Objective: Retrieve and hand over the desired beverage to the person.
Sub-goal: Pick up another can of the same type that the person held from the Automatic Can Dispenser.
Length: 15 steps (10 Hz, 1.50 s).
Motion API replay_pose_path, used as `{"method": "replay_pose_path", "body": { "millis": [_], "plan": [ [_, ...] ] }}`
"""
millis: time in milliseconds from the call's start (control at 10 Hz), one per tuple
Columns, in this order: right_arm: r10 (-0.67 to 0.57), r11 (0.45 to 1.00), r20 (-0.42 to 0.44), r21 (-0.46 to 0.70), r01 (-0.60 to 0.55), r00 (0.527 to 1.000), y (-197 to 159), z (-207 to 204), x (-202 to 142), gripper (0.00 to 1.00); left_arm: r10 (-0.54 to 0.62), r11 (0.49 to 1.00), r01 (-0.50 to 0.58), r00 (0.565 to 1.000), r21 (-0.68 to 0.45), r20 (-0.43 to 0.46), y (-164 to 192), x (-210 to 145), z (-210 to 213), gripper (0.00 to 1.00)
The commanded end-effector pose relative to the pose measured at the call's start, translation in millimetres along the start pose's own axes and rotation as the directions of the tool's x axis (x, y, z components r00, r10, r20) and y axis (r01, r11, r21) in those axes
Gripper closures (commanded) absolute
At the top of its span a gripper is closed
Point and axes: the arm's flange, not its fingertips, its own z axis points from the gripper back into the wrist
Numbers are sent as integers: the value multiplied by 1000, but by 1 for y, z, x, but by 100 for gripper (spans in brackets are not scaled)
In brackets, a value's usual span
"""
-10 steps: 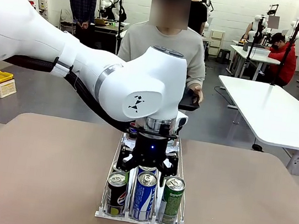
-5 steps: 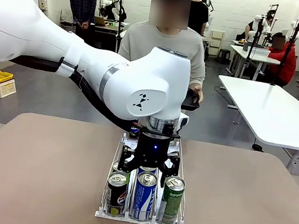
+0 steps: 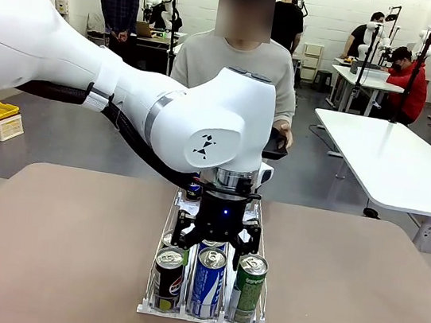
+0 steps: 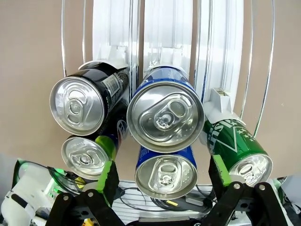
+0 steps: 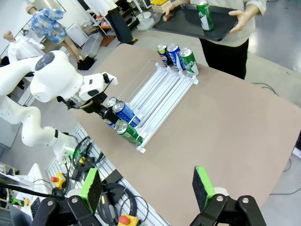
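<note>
Hovering over the blue can [image 4: 165, 116], left gripper [image 3: 215, 240] with jaws wide.
Smooth, rigid, probably full and heavy; grip mid-wall, squarely between neighbouring cans in the rack [image 3: 263, 231].

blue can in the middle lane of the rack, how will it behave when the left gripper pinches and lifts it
The blue can looks unopened, tab flat in the left wrist view, so probably full and fairly heavy. Its smooth round wall may slip or twist between the left gripper's pads. It stands upright between the rack rails, so neighbouring cans might get nudged.
</note>
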Motion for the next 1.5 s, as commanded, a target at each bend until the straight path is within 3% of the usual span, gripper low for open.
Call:
{"method": "replay_pose_path", "body": {
  "millis": [0, 100, 300, 400, 700, 800, 1100, 1200, 1400],
  "plan": [
    [14, 1000, 23, 24, -15, 1000, -1, -1, 1, 0, 14, 1000, -14, 1000, -7, -14, -4, -3, 3, 20],
    [14, 1000, 23, 24, -15, 1000, -1, -1, 1, 0, 10, 1000, -10, 1000, -9, -22, -4, -3, 2, 37],
    [14, 1000, 23, 24, -15, 1000, -1, -1, 1, 0, 8, 1000, -8, 1000, -6, -25, -3, -3, 2, 84],
    [14, 1000, 23, 24, -15, 1000, -1, -1, 1, 0, 6, 1000, -7, 1000, -5, -28, -3, -3, 2, 100],
    [14, 1000, 23, 24, -15, 1000, -1, -1, 1, 0, -1, 1000, 1, 999, -6, -36, -3, -3, 1, 96],
    [14, 1000, 23, 24, -15, 1000, -1, -1, 1, 0, -8, 1000, 8, 999, -6, -35, -2, -2, 1, 100],
    [14, 1000, 23, 24, -15, 1000, -1, -1, 1, 0, -34, 999, 35, 999, 16, -26, 0, -4, 5, 100],
    [14, 1000, 23, 24, -15, 1000, -1, -1, 1, 0, -59, 994, 62, 998, 90, -32, 3, -10, 14, 53],
    [14, 1000, 23, 24, -15, 1000, -1, -1, 1, 0, -165, 982, 167, 986, 85, -33, 12, -22, 59, 53]
  ]
}}
